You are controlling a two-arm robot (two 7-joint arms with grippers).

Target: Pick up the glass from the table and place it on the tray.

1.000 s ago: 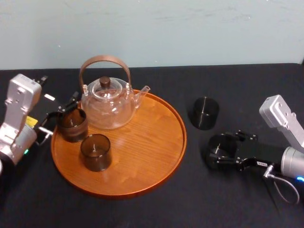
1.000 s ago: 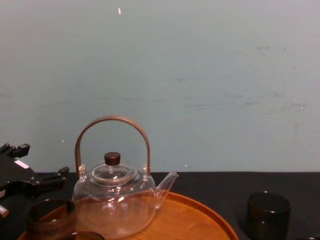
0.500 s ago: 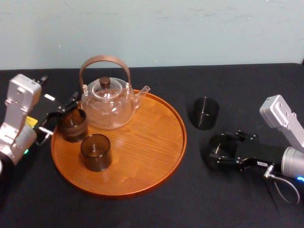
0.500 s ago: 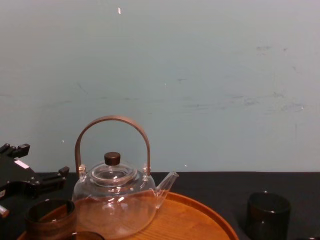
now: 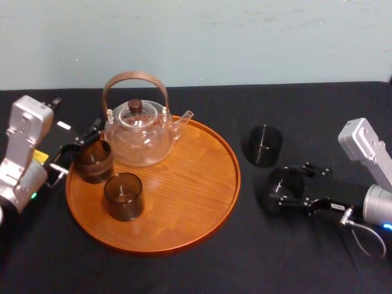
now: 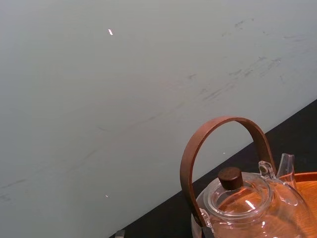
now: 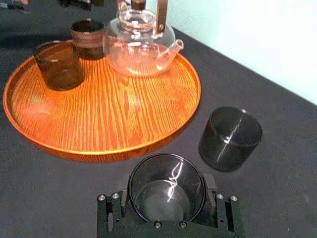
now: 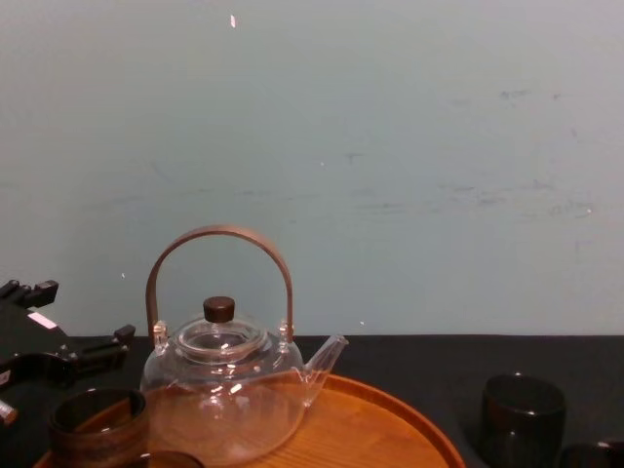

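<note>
A desk [image 5: 294,257] draped in matte black cloth runs up to a pale teal wall [image 5: 245,37] marked with faint scuffs. On the robot's left half of it lies the tray [image 5: 184,196], a broad round disc of orange-brown wood with clear straight grain and a low raised rim.

At the tray's back edge stands a clear glass teapot [image 5: 139,138], round-bellied, with a short spout, a dark knob on its lid and an arched brown handle.

The right pincer [image 5: 283,187], black and blocky, lies low over the cloth to the right of the tray and is closed around the glass [image 5: 286,184]. The right wrist view shows the glass [image 7: 167,186] upright between the two prongs, a smoky, translucent, plain-sided cylinder, apart from the tray's rim. Whether it touches the desk cannot be told.

The left pincer [image 5: 82,147] sits at the tray's left edge, its prongs spread, just beside a banded tumbler [image 5: 93,162] with a brown ring around its middle.

A smoky tumbler [image 5: 123,196], plain and handleless, stands on the tray in front of the banded one.

A darker, near-opaque tumbler [image 5: 265,145] stands on the bare cloth to the right of the tray and behind the held glass, close to both.
</note>
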